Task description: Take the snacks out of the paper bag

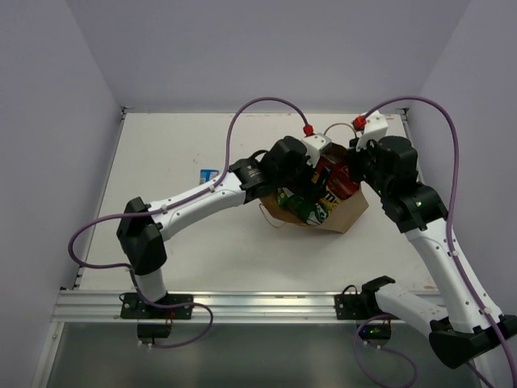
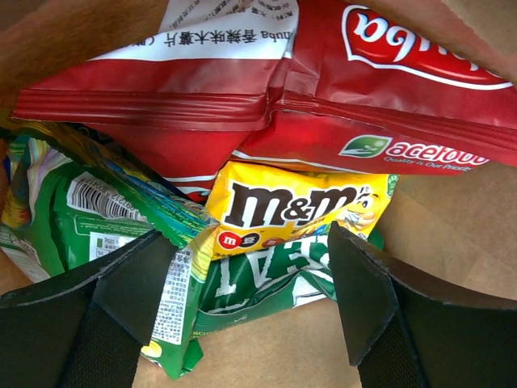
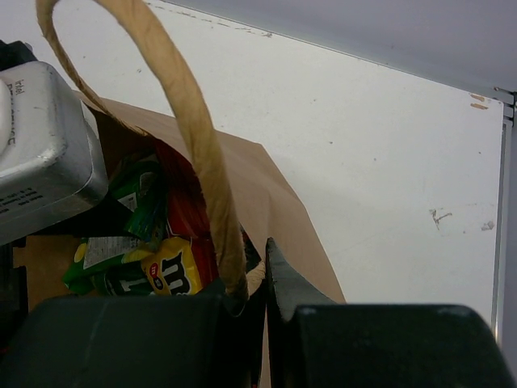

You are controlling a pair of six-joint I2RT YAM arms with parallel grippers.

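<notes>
Top external: paper bag (image 1: 346, 215) lies on its side on the worktop (image 1: 202, 250), right of centre, mouth towards the left arm. Left end effector (image 1: 305, 199) is at the mouth, among the snacks. Right end effector (image 1: 355, 166) is at the bag's far edge. Red chip bag (image 1: 339, 183) shows inside. A small blue packet (image 1: 208, 175) lies apart on the worktop, to the left.

Left wrist: left end effector (image 2: 250, 242) is open, fingers (image 2: 121, 299) spread. The yellow M&M's packet (image 2: 295, 206) sits just past the fingertips, between them, lying on the green-white packet. Green bag (image 2: 65, 218) is at left and the green-white packet (image 2: 258, 283) below, all on brown bag paper (image 2: 460, 218).

Right wrist: right end effector (image 3: 254, 279) is closed on the paper bag (image 3: 275, 194) at the base of its twisted handle (image 3: 190, 113). Yellow packet (image 3: 174, 271) is visible inside.
</notes>
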